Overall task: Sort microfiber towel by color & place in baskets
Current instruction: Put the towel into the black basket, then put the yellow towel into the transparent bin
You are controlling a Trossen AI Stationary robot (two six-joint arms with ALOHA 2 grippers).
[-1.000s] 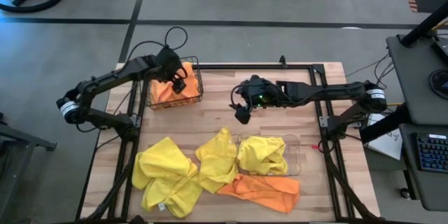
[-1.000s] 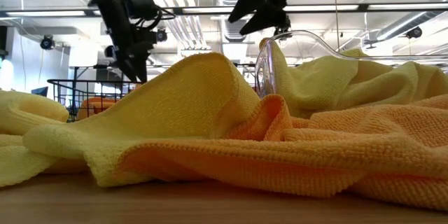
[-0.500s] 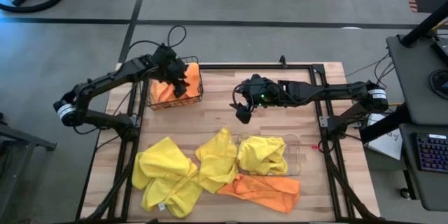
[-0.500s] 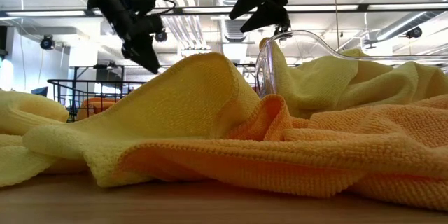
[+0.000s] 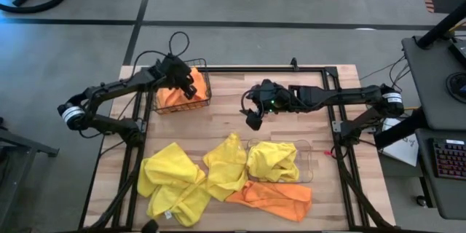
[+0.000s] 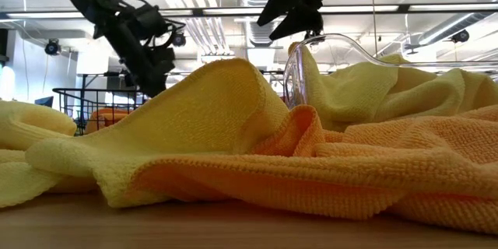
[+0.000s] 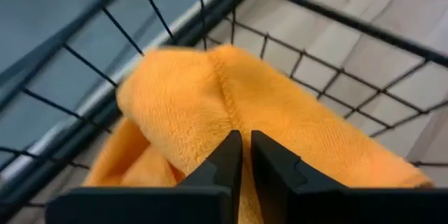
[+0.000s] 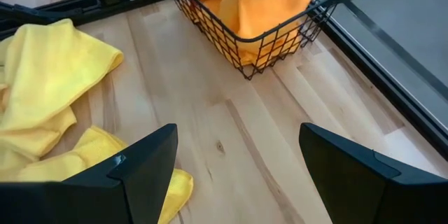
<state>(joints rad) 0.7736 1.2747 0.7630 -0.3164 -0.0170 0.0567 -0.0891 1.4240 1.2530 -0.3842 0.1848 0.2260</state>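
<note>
A dark wire basket (image 5: pixel 205 100) at the table's far left holds an orange towel (image 5: pixel 173 96), heaped against its far wall (image 7: pixel 294 56). My left gripper (image 5: pixel 186 84) hangs shut just over that towel (image 7: pixel 294 133). My right gripper (image 5: pixel 251 119) hovers open above the bare middle of the table, holding nothing. Near the front edge, a clear bin (image 5: pixel 310 164) holds a yellow towel (image 5: pixel 271 162). Two more yellow towels (image 5: pixel 171 182) (image 5: pixel 226 166) lie on the wood to its left. A second orange towel (image 5: pixel 277 199) lies in front of the bin. My left gripper's shut fingertips (image 7: pixel 233 147) point down at the orange towel in the basket. Nothing shows between them, and I cannot tell whether they touch the cloth.
A black frame (image 5: pixel 269 68) runs along the table's far edge and down both sides. Bare wood (image 8: pixel 231 105) lies between the basket and the towels at the front. In the low view the towels (image 6: pixel 218 117) fill the foreground.
My left gripper has shut above the wire basket, with nothing between its fingers. It turned a little and came down slightly over the orange towel. My right gripper has kept still.
</note>
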